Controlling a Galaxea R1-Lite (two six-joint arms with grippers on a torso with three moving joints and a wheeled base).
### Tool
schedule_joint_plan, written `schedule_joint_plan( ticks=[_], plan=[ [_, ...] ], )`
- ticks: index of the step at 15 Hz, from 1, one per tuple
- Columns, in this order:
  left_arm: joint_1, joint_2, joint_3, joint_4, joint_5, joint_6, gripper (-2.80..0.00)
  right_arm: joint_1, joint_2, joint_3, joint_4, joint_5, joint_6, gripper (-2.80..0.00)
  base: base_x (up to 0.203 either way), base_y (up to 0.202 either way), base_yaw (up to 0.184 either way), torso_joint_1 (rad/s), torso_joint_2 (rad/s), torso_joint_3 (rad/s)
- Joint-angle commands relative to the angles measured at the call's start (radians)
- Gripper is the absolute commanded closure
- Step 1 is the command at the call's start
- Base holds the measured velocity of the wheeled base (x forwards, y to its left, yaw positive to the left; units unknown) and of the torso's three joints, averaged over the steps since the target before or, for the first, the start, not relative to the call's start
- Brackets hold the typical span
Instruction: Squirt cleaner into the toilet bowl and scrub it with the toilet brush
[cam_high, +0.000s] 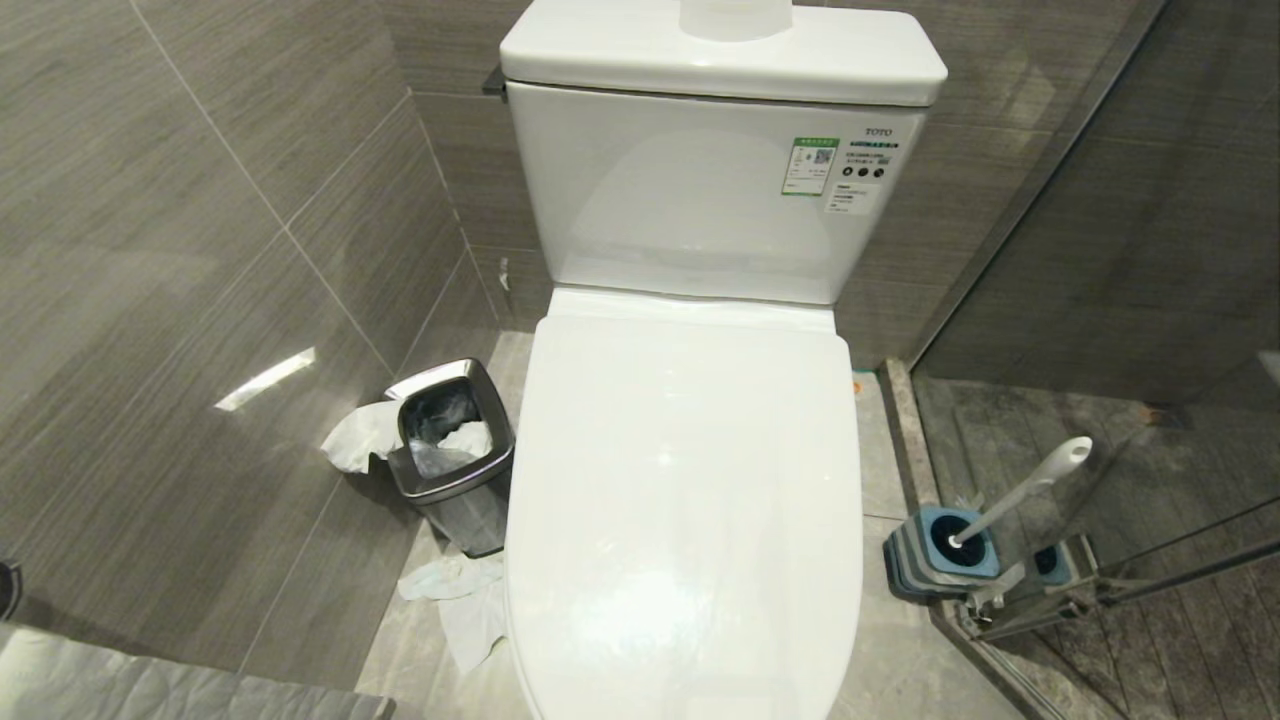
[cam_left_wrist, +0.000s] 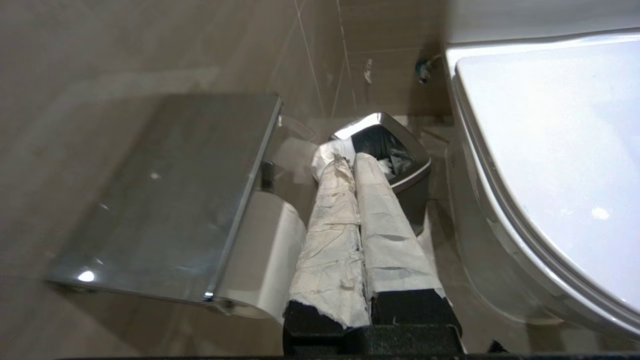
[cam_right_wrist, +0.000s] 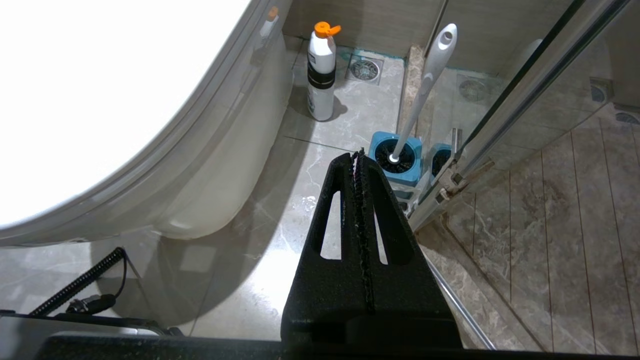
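The shut lid (cam_high: 685, 480) hides my toilet bowl. At four o'clock the toilet brush (cam_high: 1030, 487) head sits buried in its holder (cam_high: 925, 560); the tank label (cam_high: 810, 165) is unreadable.

Toilet lid (cam_high: 690, 480) glossy white; bin (cam_high: 452, 470) polished steel w/ crumpled paper; brush handle (cam_high: 1030, 487) smooth plastic; floor tiles (cam_right_wrist: 340, 135) glossy stone

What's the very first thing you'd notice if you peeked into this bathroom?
The big glossy white toilet with its lid shut fills the middle. On the floor to its left stands a small square steel bin with crumpled tissue around it. To its right, a white-handled toilet brush leans in a square blue-grey holder by the glass shower door.
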Motion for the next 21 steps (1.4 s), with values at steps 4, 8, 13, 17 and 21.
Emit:
schedule_joint_plan(
  ticks=[4,8,13,17,21],
  plan=[
    [0.001,0.0,0.256,-0.085,0.0,-0.113,0.0,0.0,0.0,0.0,0.0,0.001,0.0,0.0,0.0,0.0,0.0,0.0,0.0,0.0],
    [0.001,0.0,0.429,-0.212,-0.011,-0.097,0.0,0.0,0.0,0.0,0.0,0.001,0.0,0.0,0.0,0.0,0.0,0.0,0.0,0.0],
    [0.001,0.0,0.503,-0.271,-0.122,-0.032,0.0,0.0,0.0,0.0,0.0,0.001,0.0,0.0,0.0,0.0,0.0,0.0,0.0,0.0],
    [0.001,0.0,0.504,-0.275,-0.123,-0.041,0.0,0.0,0.0,0.0,0.0,0.001,0.0,0.0,0.0,0.0,0.0,0.0,0.0,0.0],
    [0.0,0.0,0.504,-0.275,-0.11,-0.056,0.0,0.0,0.0,0.0,0.0,0.001,0.0,0.0,0.0,0.0,0.0,0.0,0.0,0.0]
  ],
)
